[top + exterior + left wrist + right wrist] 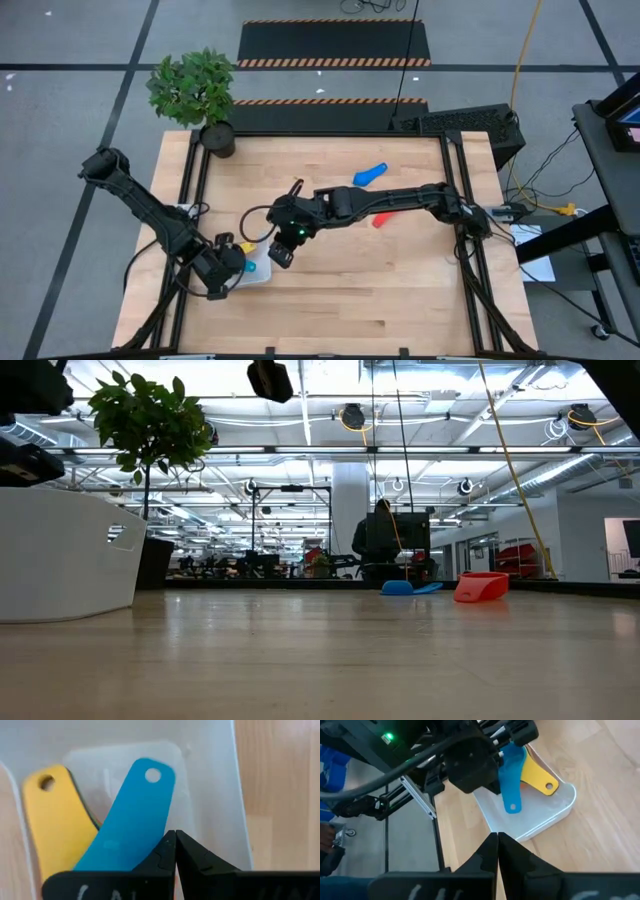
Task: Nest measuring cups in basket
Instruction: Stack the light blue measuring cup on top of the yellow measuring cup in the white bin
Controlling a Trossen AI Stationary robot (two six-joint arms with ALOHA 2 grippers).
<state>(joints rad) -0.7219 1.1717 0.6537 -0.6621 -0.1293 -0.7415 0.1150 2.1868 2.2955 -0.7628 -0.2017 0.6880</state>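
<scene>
Left gripper [228, 262] sits over the white basket [258, 272] near the table's front-left, fingers pressed together w/ nothing between them. In the left wrist view its dark fingertips [175, 851] meet in a point just above the light blue cup handle [131, 822], which lies inside the basket [215, 780]; can't tell whether tips touch the handle. Beside it a yellow cup handle [57, 820] also rests in the basket, the blue one overlapping it. Both handles have a round hole at the end.

Right gripper [281, 253] is stretched across mid-table, hanging just beside the basket, jaws closed and empty. Right wrist view: its fingertips [497, 851] come together above the basket's near rim [540, 822], w/ the left gripper [472, 762] over the far side, the light blue handle [511, 780] and yellow handle [540, 777] fanning out beneath it (a bit of orange shows between them, too small to say more).

Elsewhere on the wooden table [400, 290]: a blue measuring cup [369, 175] toward the back, and a red measuring cup [382, 218] partly under the right arm, both well apart from the basket. Low view shows the same pair far off, blue cup [410, 587] and red cup [481, 586], w/ the basket wall [60, 555] close at left. A potted plant [205, 100] stands at the back-left corner.
</scene>
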